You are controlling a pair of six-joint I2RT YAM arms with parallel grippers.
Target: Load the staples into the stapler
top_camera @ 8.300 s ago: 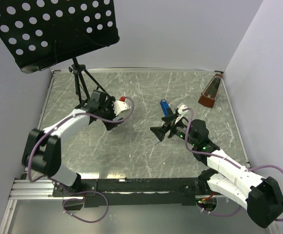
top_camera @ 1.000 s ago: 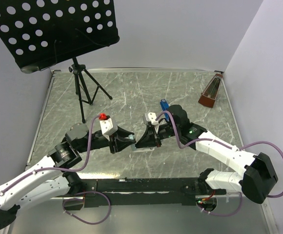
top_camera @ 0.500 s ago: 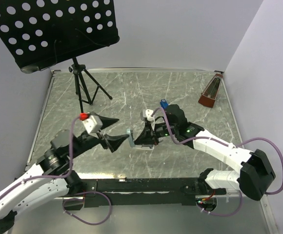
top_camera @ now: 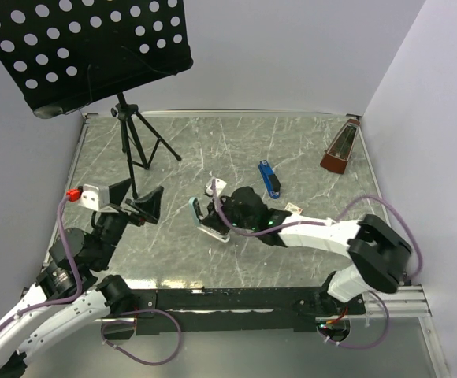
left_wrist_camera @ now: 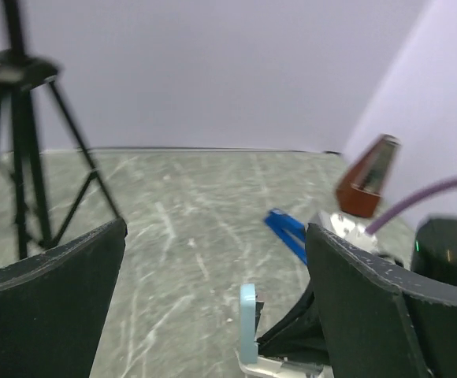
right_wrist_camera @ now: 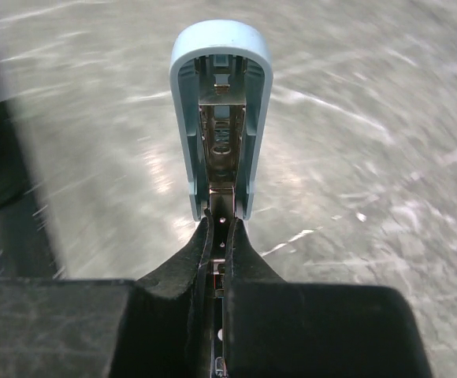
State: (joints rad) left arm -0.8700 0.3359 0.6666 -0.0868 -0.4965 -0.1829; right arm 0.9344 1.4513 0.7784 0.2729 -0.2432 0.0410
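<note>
Pinching stapler (top_camera: 199,214) base mid-table, right gripper (right_wrist_camera: 222,224) fingers pressed together; left gripper (left_wrist_camera: 217,228) spread, empty — upright lid (right_wrist_camera: 221,35) unsupported — could flop shut or twist loose.

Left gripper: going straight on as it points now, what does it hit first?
Can't be told for sure. Depth is unclear; it might hit or might pass above the stapler, its pale blue lid raised, held by the shut right gripper and sitting low between the open fingers of the left gripper.
</note>
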